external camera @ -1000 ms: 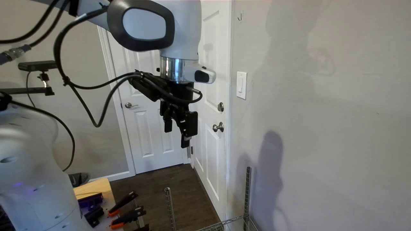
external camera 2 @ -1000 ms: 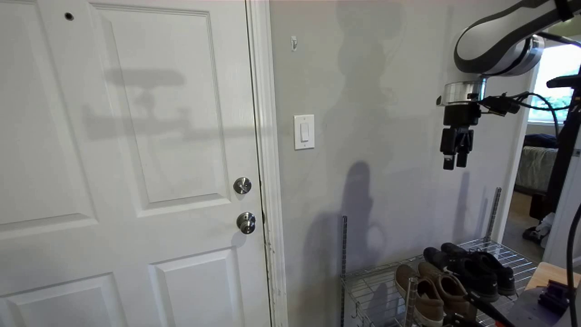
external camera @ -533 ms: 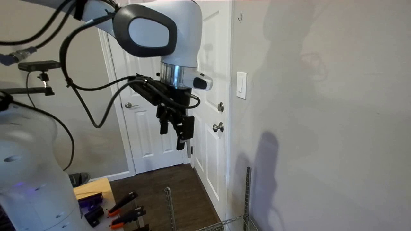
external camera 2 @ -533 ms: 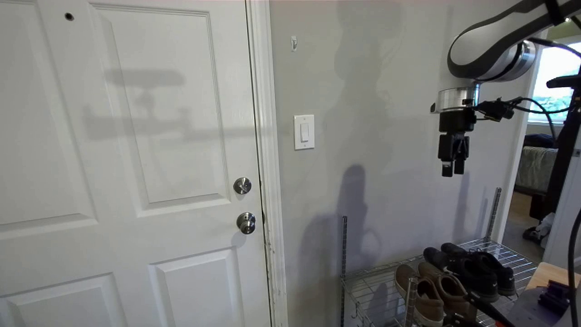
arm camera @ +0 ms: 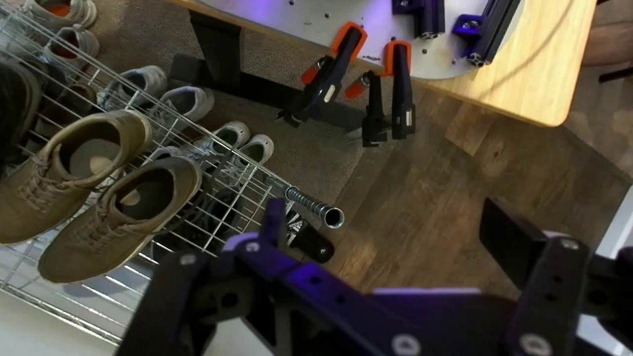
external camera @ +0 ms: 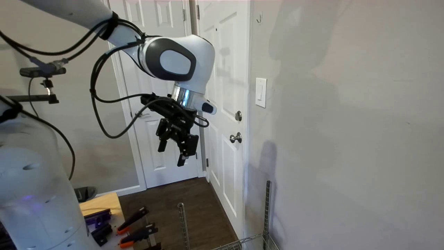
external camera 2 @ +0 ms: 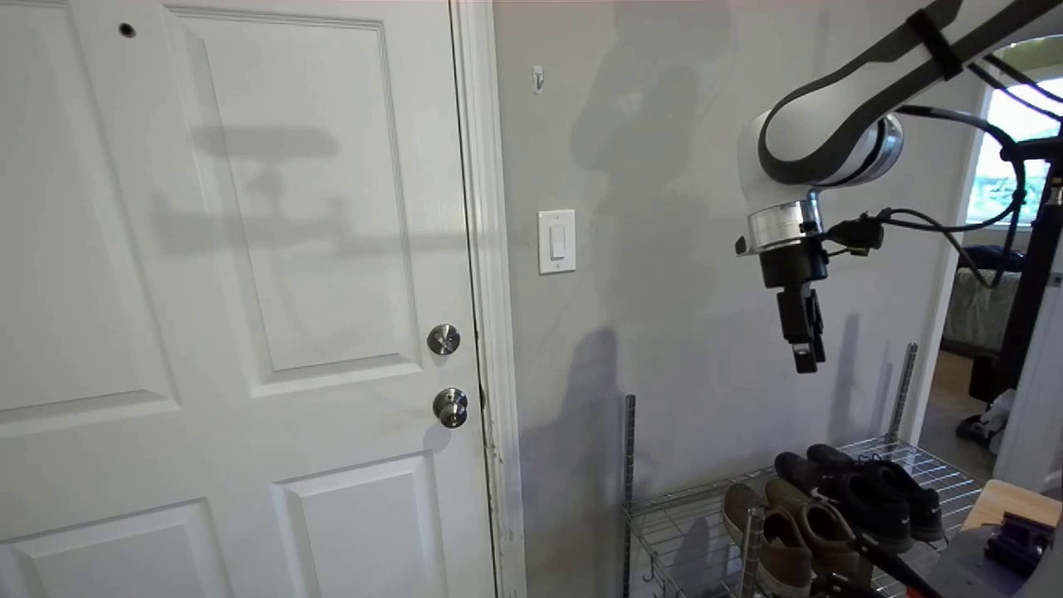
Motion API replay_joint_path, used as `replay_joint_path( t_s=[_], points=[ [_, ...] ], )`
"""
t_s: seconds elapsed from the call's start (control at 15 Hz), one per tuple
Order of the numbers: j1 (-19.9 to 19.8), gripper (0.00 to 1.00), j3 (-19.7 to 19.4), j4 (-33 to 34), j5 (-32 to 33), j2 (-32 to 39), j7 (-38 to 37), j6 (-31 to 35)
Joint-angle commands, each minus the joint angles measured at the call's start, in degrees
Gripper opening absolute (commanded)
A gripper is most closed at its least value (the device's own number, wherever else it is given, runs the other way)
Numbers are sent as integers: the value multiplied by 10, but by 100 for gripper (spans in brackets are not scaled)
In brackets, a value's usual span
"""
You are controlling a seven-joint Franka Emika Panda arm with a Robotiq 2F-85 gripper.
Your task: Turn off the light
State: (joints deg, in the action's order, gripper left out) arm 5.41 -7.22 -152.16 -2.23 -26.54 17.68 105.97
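The light's switch point(external camera: 261, 92) is a white upright plate with a rocker on the grey wall, right of the door frame. It also shows in an exterior view point(external camera 2: 557, 242). No lamp is in view. My gripper point(external camera: 171, 155) is open and empty, fingers pointing down and slightly tilted, well apart from the switch and lower than it. In an exterior view the gripper point(external camera 2: 810, 359) hangs to the right of the switch, above the shoe rack. In the wrist view the fingers point(arm camera: 388, 220) are wide apart with only floor between them; the switch is out of that view.
A white door point(external camera 2: 332, 448) with a metal knob point(external camera 2: 450, 408) and deadbolt point(external camera 2: 443, 339) stands left of the switch. A wire rack point(external camera 2: 681, 531) with shoes point(external camera 2: 781, 540) and upright posts point(external camera 2: 629, 465) stands below. Orange-black clamps point(arm camera: 403, 94) grip the table edge point(arm camera: 539, 99).
The arm and gripper have moved lower and tilted. In an exterior view the gripper has shifted left and down toward the rack. The gripper stays open; the switch looks the same.
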Motion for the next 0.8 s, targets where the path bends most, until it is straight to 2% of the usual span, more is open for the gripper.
replay_joint_path(
  t_s=[0.0, 0.27, 0.6, 0.67, 0.73],
  points=[
    [10, 100, 40, 28, -3, 73, -3, 72],
    [17, 100, 65, 8, 1, 91, 6, 251],
    [30, 100, 57, -12, -57, 96, 12, 456],
    [34, 100, 54, -15, -70, 98, 14, 488],
    [24, 100, 61, 0, -39, 100, -2, 435]
  ],
)
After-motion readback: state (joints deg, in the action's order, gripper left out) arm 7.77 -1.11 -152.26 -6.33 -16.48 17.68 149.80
